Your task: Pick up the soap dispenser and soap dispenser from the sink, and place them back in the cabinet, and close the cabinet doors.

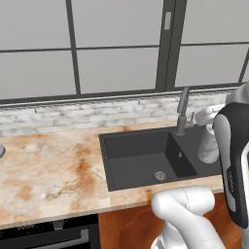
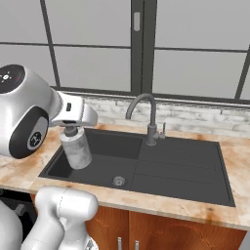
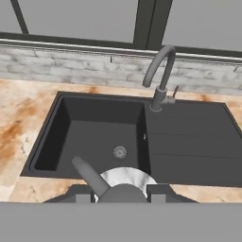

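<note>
While lifted: marbled soap dispenser (image 2: 76, 150) hangs above the sink (image 2: 185, 166), over the basin's front right side.
Jaws: the gripper (image 2: 73, 128) jaws are clamped around the dispenser's grey pump neck.
Faucet (image 2: 146, 117): at the basin's 12 o'clock edge.
Drain (image 3: 120, 151): bare, mid-basin.
Surface (image 1: 48, 170): orange-veined stone.

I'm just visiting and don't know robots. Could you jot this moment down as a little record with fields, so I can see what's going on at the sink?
place: marbled kitchen counter under a big window
sink: dark basin with a flat draining section and steel drain
faucet: grey, curved, behind the basin
gripper: shut on the top of the marbled soap dispenser
marbled soap dispenser: grey-white, upright, lifted above the basin
basin contents: nothing seen inside
</note>
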You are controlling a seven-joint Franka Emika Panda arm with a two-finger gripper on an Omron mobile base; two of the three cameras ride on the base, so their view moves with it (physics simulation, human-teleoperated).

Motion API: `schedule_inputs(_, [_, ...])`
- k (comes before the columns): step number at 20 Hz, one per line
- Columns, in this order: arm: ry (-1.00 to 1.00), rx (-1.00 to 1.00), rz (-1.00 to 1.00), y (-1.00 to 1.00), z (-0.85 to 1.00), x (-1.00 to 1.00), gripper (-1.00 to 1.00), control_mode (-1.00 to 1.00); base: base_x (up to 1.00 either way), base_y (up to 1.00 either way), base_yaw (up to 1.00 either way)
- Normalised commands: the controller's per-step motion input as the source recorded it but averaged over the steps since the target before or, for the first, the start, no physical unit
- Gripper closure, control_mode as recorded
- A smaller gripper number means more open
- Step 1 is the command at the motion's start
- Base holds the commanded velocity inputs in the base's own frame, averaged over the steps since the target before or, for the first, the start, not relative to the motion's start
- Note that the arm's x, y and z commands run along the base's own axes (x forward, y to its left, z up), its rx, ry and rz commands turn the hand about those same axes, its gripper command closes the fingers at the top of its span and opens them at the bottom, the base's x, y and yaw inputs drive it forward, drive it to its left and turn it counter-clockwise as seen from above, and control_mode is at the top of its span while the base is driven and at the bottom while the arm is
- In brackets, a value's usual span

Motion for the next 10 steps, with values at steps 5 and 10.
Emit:
schedule_inputs(5, [0.0,0.0,0.0,0.0,0.0,0.0,1.0,1.0,-0.02,-0.04,0.0])
schedule_inputs(10, [0.0,0.0,0.0,0.0,0.0,0.0,1.0,1.0,-0.2,-0.52,0.0])
